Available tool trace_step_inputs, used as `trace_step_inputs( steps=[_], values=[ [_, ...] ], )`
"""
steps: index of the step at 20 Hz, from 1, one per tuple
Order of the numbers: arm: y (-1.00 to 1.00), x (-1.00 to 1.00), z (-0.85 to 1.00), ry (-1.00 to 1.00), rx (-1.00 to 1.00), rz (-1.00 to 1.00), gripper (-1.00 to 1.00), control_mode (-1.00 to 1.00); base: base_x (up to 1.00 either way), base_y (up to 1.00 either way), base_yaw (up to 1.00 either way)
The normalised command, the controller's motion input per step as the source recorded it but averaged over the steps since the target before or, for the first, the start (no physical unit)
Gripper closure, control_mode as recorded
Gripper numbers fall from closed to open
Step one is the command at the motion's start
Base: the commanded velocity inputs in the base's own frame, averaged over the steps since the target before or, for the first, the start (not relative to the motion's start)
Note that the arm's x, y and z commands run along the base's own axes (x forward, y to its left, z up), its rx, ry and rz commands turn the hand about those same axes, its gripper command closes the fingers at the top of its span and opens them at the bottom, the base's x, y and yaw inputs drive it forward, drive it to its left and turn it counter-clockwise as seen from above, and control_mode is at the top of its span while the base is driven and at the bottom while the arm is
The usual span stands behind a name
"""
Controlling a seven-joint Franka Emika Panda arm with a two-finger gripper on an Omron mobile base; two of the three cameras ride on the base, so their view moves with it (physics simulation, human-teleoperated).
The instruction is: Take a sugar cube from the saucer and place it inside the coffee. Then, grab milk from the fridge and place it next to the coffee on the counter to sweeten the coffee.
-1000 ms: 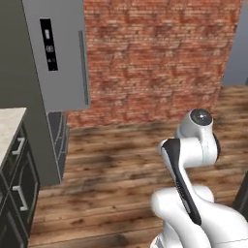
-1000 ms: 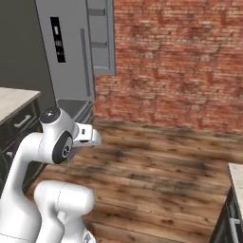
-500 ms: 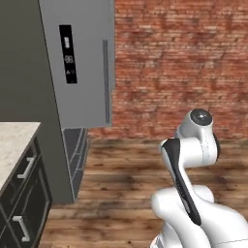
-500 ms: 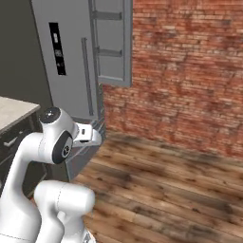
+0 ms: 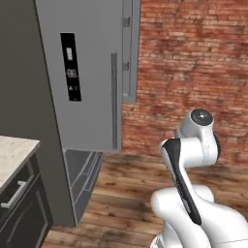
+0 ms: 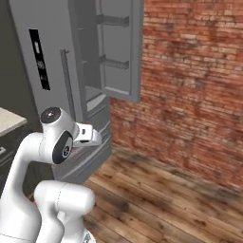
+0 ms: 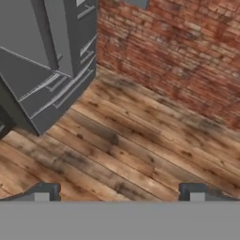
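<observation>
The fridge (image 5: 87, 72) stands tall and grey just ahead on the left, its display panel facing me. One of its doors (image 6: 118, 47) hangs open with grey bins on the inside. Its lower drawers (image 7: 47, 70) lie at the upper left of the hand view. My gripper (image 7: 118, 194) is open, nothing between its fingertips (image 7: 42, 192), and it looks down at the wooden floor in front of the fridge. A corner of the beige counter (image 5: 12, 150) shows at the left edge. The sugar cube, saucer, coffee and milk are out of view.
A red brick wall (image 5: 193, 63) closes the room behind and right of the fridge. Wooden floor (image 6: 166, 199) stretches ahead. Dark grey cabinets (image 5: 19, 218) with a silver handle sit under the counter at lower left. My arm stays folded close to the base.
The whole picture has shifted: the base has moved toward the fridge, which now looms larger and closer. The arm keeps the same folded pose and the gripper stays open.
</observation>
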Motion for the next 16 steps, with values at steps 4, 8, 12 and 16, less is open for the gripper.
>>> trace_step_inputs(
  steps=[4, 8, 12, 16],
  values=[
    [0.00, 0.00, 0.00, 0.00, 0.00, 0.00, -1.00, 1.00, 0.58, -0.79, 0.35],
    [0.00, 0.00, 0.00, 0.00, 0.00, 0.00, -1.00, 1.00, 0.20, -0.83, 0.38],
    [0.00, 0.00, 0.00, 0.00, 0.00, 0.00, -1.00, 1.00, 0.25, -0.69, 0.45],
    [0.00, 0.00, 0.00, 0.00, 0.00, 0.00, -1.00, 1.00, 0.40, -0.77, 0.50]
  ],
)
